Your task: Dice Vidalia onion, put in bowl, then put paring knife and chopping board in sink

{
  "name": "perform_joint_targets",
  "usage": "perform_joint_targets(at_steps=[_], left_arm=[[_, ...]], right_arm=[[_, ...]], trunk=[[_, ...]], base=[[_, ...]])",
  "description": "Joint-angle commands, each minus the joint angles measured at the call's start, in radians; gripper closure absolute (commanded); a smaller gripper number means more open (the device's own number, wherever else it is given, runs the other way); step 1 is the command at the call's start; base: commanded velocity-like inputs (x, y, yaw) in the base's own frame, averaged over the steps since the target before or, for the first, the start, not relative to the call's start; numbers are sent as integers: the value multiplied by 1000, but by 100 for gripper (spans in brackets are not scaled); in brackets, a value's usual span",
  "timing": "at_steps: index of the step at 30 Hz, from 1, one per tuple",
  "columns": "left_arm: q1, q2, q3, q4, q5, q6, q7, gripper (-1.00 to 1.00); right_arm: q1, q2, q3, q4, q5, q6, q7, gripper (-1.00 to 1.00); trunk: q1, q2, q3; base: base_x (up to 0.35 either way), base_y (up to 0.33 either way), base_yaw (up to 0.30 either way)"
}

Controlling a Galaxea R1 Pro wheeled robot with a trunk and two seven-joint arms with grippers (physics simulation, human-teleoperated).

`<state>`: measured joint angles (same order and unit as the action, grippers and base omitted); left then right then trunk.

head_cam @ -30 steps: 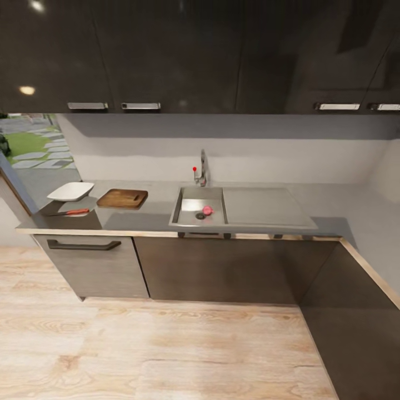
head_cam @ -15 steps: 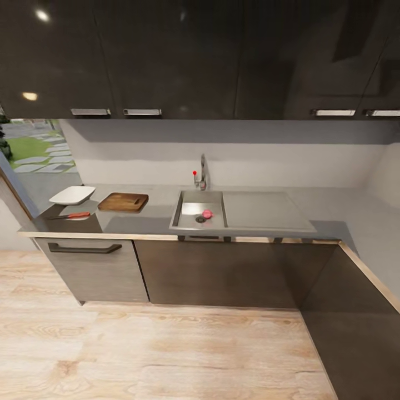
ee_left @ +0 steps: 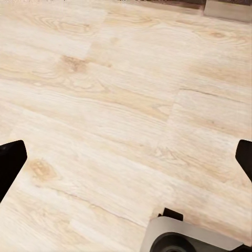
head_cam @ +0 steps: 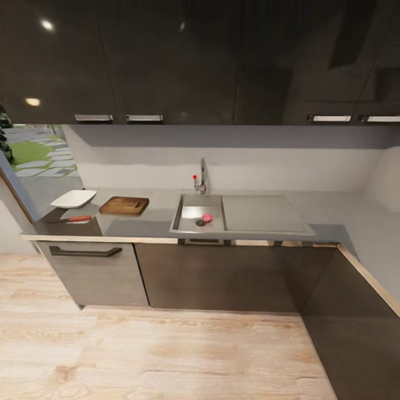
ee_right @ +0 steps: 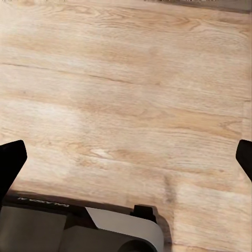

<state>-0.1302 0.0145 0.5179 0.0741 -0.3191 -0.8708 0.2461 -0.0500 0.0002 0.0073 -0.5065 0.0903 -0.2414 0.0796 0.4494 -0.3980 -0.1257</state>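
While the countertop (head_cam: 155, 225) runs long, grey and glossy across the head view, the sink (head_cam: 183, 219) is set into it as a rectangular steel basin with a flat drainboard (head_cam: 264, 214) on one side and a chrome tap (head_cam: 202, 176) with a red knob behind. A small, round, pinkish onion (head_cam: 207, 217) lies in the basin just beside the dark round drain (head_cam: 200, 223). Left of the sink, apart from it, the board (head_cam: 124, 205) is a brown wooden rectangle with rounded corners, its long axis running along the counter. Further left sits the bowl (head_cam: 73, 198), white, shallow and squarish. In front of the bowl the knife (head_cam: 71, 219) lies flat, its long axis along the counter edge, red-orange handle toward the sink and dark blade pointing away from it. Glossy dark cabinets (head_cam: 166, 61) hang above; grey-brown fronts stand below, over the pale wood-grain floor (head_cam: 166, 355).

Each wrist view looks down on those planks: the left gripper (ee_left: 126, 157) has its black fingertips (ee_left: 10, 157) wide apart, and the right gripper (ee_right: 126, 157) is likewise spread, with nothing between its fingers.
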Motion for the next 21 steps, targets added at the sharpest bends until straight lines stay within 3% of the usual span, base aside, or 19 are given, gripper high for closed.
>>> perform_joint_targets(at_steps=[1,21], left_arm=[[-2,1,5,4,-11,-5,7,-100],[-2,1,5,4,-10,-5,7,-100]], right_arm=[[-1,0,-1,0,9,-3,0,-100],[-1,0,-1,0,9,-3,0,-100]], trunk=[[1,-2,0],[1,-2,31]], base=[[0,0,0],[0,0,0]])
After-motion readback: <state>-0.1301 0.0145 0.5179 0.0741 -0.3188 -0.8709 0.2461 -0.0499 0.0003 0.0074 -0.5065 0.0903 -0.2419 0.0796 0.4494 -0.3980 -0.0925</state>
